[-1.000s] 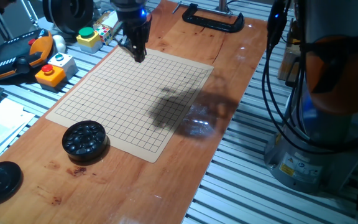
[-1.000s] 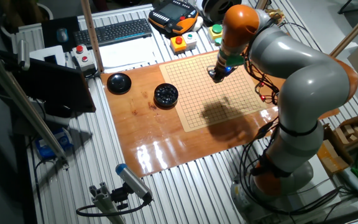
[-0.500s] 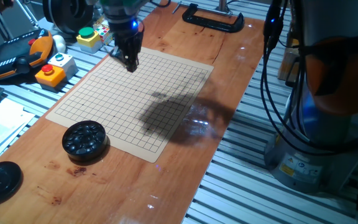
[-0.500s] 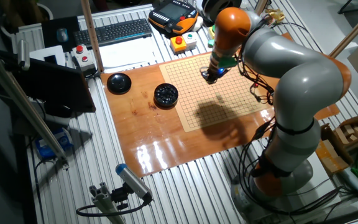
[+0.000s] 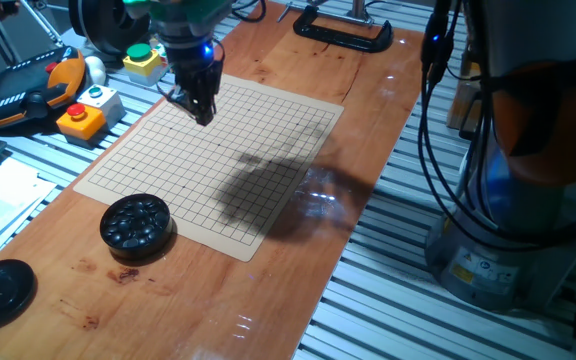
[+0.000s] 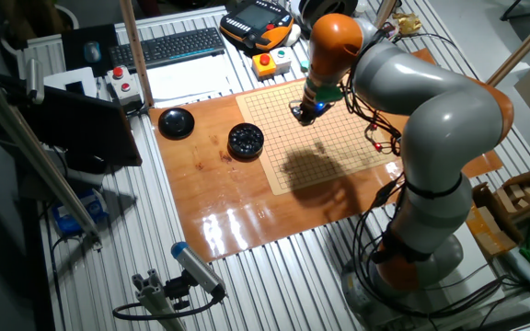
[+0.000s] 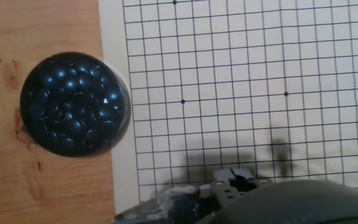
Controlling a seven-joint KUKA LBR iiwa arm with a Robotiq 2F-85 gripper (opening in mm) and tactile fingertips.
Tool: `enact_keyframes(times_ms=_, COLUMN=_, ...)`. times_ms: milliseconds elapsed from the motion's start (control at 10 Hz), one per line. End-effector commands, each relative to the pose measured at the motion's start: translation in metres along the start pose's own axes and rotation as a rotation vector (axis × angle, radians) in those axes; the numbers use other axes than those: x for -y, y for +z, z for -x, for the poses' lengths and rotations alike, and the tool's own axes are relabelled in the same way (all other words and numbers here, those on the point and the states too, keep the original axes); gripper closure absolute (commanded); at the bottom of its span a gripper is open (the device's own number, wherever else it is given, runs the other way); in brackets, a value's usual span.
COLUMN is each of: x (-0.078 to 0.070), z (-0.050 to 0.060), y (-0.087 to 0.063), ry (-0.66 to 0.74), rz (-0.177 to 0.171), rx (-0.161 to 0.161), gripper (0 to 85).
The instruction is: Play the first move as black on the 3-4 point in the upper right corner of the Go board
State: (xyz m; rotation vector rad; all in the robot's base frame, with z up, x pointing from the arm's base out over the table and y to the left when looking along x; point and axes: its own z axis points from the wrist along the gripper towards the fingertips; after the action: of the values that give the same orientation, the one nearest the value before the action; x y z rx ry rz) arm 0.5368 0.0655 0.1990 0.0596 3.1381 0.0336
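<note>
While the Go board [image 5: 213, 160] lies flat on the wooden table [image 5: 368, 120] with no stone on any crossing that shows, the tool [image 5: 200, 110] hangs well above the grid over the middle part of the board, toward the bowl's side. Its fingers are close together, but whether they are pinching a stone cannot be told: both fixed views show only a dark tip, and in the hand view the fingers sit at the bottom edge, mostly hidden. The black stones are heaped in the round bowl [image 7: 73, 104], which stands on the wood, touching the board's edge (handy for a straight-down pick). Its lid [image 5: 0, 291] lies well apart, so the bowl is open. No single stone shows outside the bowl. Judging from this, the 3-4 point is not yet played, and which corner counts as upper right I cannot tell.
</note>
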Motion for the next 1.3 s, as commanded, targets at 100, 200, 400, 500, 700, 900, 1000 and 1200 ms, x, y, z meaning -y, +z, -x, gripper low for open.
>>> enact_keyframes(times_ms=100, x=-0.005, z=0.000, y=0.004, ry=0.000, rz=0.000, rx=0.002, gripper=84.3)
enact_keyframes(times_ms=200, x=-0.008, z=-0.001, y=0.005, ry=-0.002, rz=-0.003, rx=0.005, gripper=84.3)
enact_keyframes(times_ms=400, x=-0.016, z=-0.004, y=0.009, ry=-0.003, rz=-0.018, rx=0.013, gripper=84.3)
enact_keyframes(times_ms=500, x=-0.019, z=-0.006, y=0.009, ry=-0.019, rz=-0.047, rx=0.022, gripper=84.3)
enact_keyframes(times_ms=700, x=-0.031, z=-0.008, y=0.011, ry=-0.057, rz=-0.108, rx=0.037, gripper=84.3)
enact_keyframes(times_ms=900, x=-0.044, z=-0.011, y=0.013, ry=-0.045, rz=-0.114, rx=0.036, gripper=84.3)
enact_keyframes(times_ms=1000, x=-0.047, z=-0.012, y=0.014, ry=-0.040, rz=-0.107, rx=0.032, gripper=84.3)
enact_keyframes(times_ms=1200, x=-0.056, z=-0.013, y=0.018, ry=-0.028, rz=-0.106, rx=0.038, gripper=84.3)
